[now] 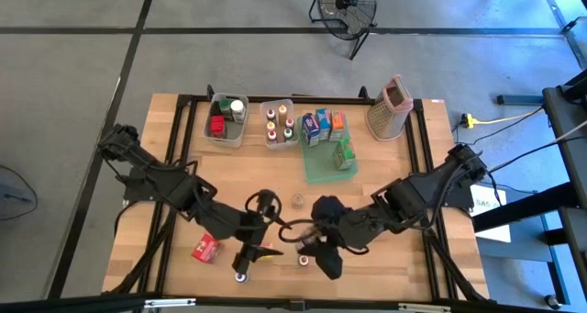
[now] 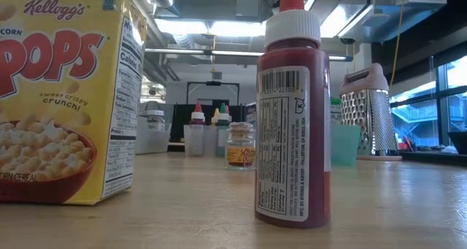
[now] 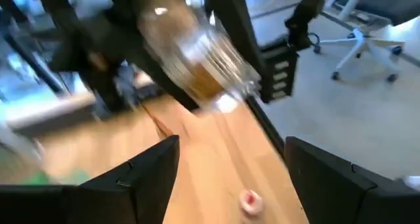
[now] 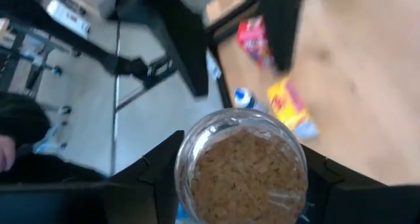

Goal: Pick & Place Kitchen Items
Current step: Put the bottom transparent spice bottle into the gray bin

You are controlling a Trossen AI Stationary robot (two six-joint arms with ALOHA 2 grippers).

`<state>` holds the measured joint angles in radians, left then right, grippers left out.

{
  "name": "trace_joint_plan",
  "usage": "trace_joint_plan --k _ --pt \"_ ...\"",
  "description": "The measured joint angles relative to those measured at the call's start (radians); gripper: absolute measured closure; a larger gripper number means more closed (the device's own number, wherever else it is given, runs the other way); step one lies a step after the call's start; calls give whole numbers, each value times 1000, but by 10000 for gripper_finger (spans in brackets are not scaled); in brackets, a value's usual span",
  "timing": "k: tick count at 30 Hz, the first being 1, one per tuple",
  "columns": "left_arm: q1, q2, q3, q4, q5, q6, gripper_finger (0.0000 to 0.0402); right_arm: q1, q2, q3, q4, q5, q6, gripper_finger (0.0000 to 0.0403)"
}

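Observation:
My right gripper [image 1: 321,251] is shut on a small clear spice jar [image 4: 241,168] of brown spice, near the table's near edge. The left wrist view shows that jar [image 3: 197,53] lifted and tilted in dark fingers. My left gripper [image 3: 230,178] is open and touches nothing; it hovers just left of the right one [image 1: 252,251]. Another small jar [image 1: 297,200] stands on the table. A red carton [image 1: 205,249], a yellow cereal carton [image 2: 62,96] and a red sauce bottle [image 2: 292,110] stand near the near edge. My right gripper pinches the spice jar's clear wall [image 4: 187,165] between its two fingers, one on each side. The jar's flat end with the brown spice faces the wrist camera. It is lifted clear of the table and tilted, as the left wrist view shows.
Two clear bins [image 1: 226,120] [image 1: 280,123] with jars and a green tray [image 1: 326,157] with small cartons sit along the far edge, with the box grater [image 1: 389,106] to their right. A small bottle [image 1: 241,276] stands at the near edge. Bare wood lies mid-table.

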<state>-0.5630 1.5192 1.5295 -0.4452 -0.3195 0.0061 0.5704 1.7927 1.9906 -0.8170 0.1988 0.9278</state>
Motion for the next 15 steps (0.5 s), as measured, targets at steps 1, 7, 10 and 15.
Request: trace_joint_plan --k 1,7,10,15 --pt "-3 0 0 -24 -2 -44 132 0 0 8 -3 22 -18 208" --pt "-15 -28 1 -75 2 -236 133 -21 0 42 -11 66 -107 208" --pt "10 -31 1 -70 61 -350 133 -44 0 42 -13 69 -148 208" --pt "64 -27 1 8 110 -492 133 -68 0 42 -9 107 -201 208"
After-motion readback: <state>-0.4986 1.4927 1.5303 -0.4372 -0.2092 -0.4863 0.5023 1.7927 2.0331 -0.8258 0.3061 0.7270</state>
